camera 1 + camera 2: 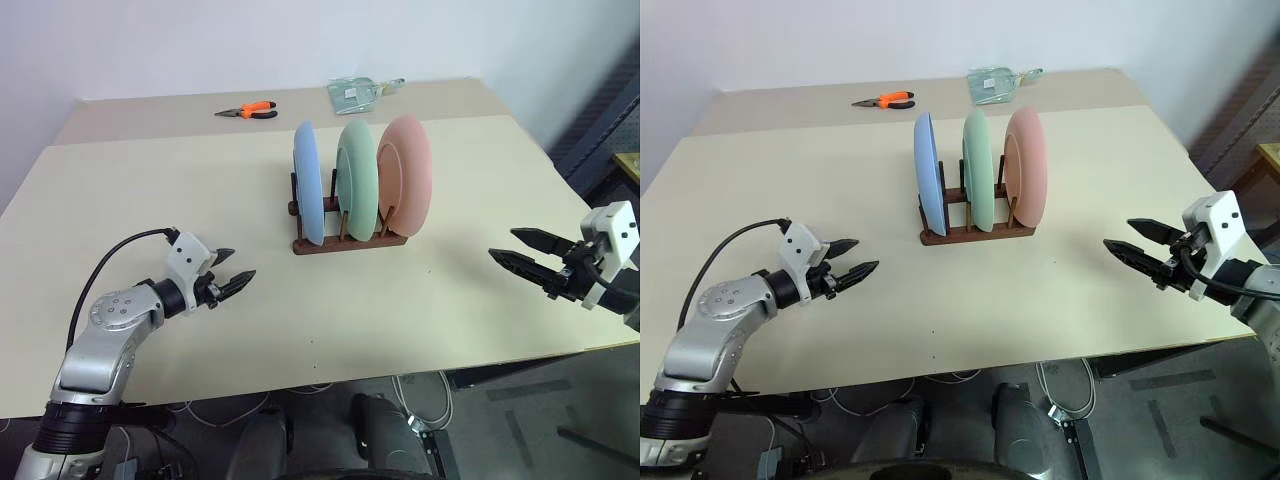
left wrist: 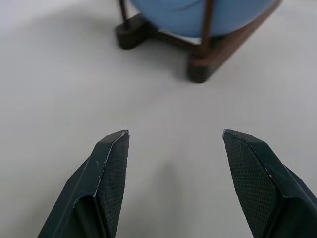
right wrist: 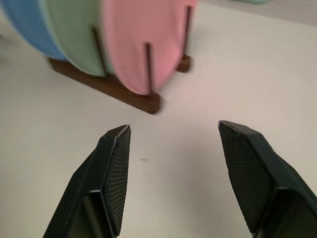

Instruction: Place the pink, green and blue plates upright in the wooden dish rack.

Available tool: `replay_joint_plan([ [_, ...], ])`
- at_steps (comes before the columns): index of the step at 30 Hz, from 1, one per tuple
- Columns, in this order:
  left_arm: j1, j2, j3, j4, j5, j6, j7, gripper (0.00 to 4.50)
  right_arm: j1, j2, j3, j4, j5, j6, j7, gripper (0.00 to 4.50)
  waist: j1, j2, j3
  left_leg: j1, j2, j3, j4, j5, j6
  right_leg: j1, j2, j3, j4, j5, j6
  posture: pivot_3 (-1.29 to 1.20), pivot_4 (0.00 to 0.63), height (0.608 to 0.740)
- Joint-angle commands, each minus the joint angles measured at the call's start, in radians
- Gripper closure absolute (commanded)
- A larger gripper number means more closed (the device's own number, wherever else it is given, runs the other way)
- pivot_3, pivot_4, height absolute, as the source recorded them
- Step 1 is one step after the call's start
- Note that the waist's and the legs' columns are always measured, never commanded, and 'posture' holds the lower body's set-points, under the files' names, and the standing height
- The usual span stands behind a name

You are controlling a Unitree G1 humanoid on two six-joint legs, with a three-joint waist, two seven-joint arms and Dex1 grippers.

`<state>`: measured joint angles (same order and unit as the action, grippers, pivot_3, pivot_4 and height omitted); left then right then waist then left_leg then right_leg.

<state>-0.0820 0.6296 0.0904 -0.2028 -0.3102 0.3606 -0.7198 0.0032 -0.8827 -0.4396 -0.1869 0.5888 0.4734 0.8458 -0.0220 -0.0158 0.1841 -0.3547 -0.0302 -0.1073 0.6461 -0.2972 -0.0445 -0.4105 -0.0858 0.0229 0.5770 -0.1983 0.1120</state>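
Already the blue plate (image 1: pixel 308 182), green plate (image 1: pixel 357 178) and pink plate (image 1: pixel 406 175) stood upright in the rack (image 1: pixel 345 238) mid-worktop (image 1: pixel 150 200). Left gripper (image 1: pixel 234 283) and right gripper (image 1: pixel 520 256) hung apart, both open and empty. A careless swing could knock the rack and topple the plates.

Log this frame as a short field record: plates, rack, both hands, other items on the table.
blue plate: upright in rack, leftmost
green plate: upright in rack, middle
pink plate: upright in rack, rightmost
wooden dish rack: mid-table, holds all three plates
left hand: open, empty, left of the rack and apart from it
right hand: open, empty, right of the rack and apart from it
orange-handled pliers: far side of table
clear dustpan: far edge of table
task state: looks complete
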Motion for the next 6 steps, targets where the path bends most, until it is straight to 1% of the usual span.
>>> replay_joint_plan([
  [1,0.017,0.005,0.049,-0.011,-0.001,-0.025,0.014,1.41,-0.022,0.029,0.043,0.055,-0.080,-0.088,-0.013,1.65,0.005,0.000,0.000,0.000,0.000,0.000,0.000,0.000,0.000,-0.002,0.000,0.000,0.000,0.000,0.000,0.00,0.150,0.740],
  [4,0.052,-0.005,0.049,-0.031,0.002,-0.036,0.019,1.41,-0.047,0.051,0.098,0.123,-0.153,-0.177,-0.006,1.65,0.012,0.000,0.000,-0.002,-0.002,-0.001,0.000,0.000,0.000,-0.003,-0.001,0.000,0.000,0.001,-0.001,0.00,0.150,0.740],
  [6,0.060,-0.011,0.040,-0.030,0.011,-0.046,0.023,1.41,-0.080,0.068,0.112,0.169,-0.158,-0.198,0.002,1.65,0.013,0.000,0.000,-0.002,-0.005,-0.002,0.000,0.000,0.000,-0.003,-0.003,0.000,0.000,0.002,-0.002,0.00,0.150,0.740],
])
